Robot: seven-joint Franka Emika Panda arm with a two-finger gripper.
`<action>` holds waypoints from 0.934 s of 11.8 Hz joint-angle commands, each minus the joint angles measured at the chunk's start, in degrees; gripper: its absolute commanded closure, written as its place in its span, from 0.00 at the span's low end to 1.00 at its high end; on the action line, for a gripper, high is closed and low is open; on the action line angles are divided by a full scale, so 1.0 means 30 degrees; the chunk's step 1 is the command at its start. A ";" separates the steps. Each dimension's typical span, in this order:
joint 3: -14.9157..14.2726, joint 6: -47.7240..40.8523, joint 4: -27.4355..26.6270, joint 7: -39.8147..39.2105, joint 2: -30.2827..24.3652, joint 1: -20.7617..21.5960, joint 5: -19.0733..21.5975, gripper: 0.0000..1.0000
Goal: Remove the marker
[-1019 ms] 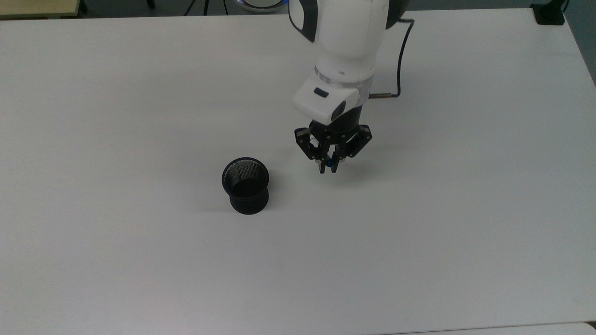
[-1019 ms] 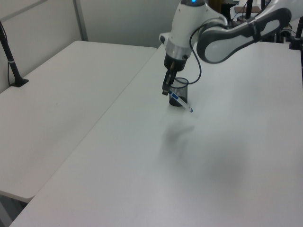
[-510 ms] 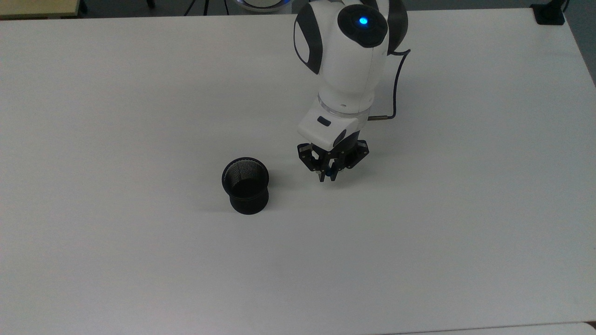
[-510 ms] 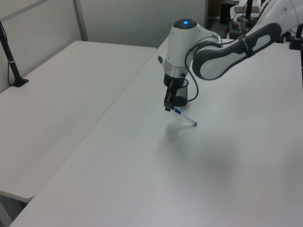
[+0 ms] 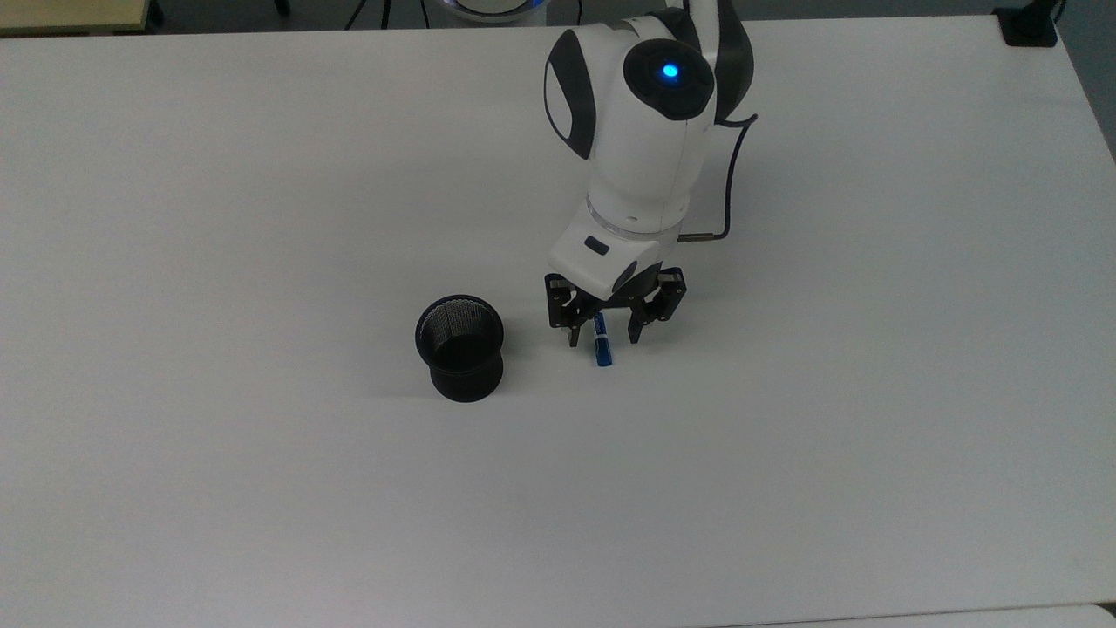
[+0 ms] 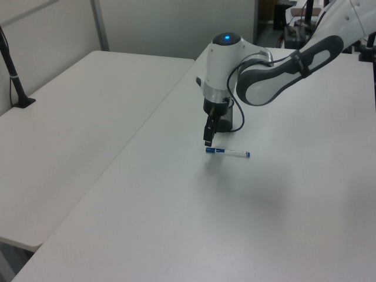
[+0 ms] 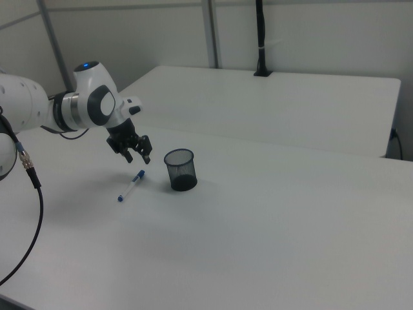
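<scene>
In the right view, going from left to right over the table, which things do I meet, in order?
White whiteboard marker with blue cap, lying flat on the white table → open end effector, above the marker's cap end → black mesh cup, standing upright.

The pen (image 7: 131, 185) was white with blue ends, the mesh cup (image 5: 460, 346) black, the table (image 5: 261, 174) plain white.
</scene>
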 commanded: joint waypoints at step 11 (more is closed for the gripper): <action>-0.0186 -1.2814 -0.1288 -0.2132 -1.0095 -0.3251 0.2106 0.00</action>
